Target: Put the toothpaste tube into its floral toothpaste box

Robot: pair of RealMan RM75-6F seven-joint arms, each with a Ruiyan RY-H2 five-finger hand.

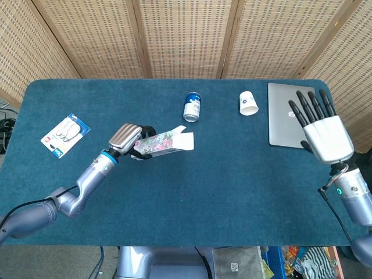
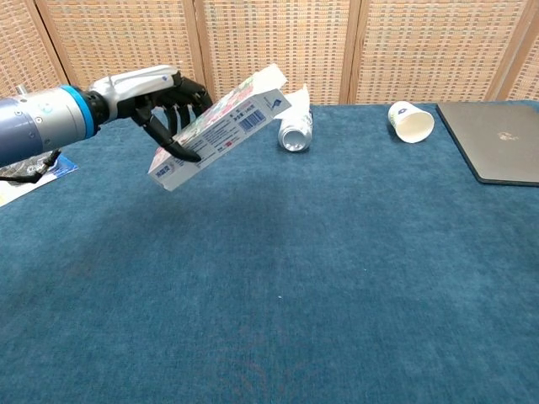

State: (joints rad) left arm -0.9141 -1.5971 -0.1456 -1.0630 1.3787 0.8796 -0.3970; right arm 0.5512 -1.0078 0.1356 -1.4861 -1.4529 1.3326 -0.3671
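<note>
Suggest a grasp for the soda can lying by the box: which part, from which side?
Probably best to take the soda can around its cylindrical middle, coming from above. It lies on its side on the table, one end toward the chest camera, so the curved wall is exposed. Approach from its right; the left hand holds the floral toothpaste box just left of it.

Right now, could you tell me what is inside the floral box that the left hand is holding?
Only the floral box's outside and open end flap show in the left hand; the interior is hidden, so a tube inside cannot be confirmed.
</note>
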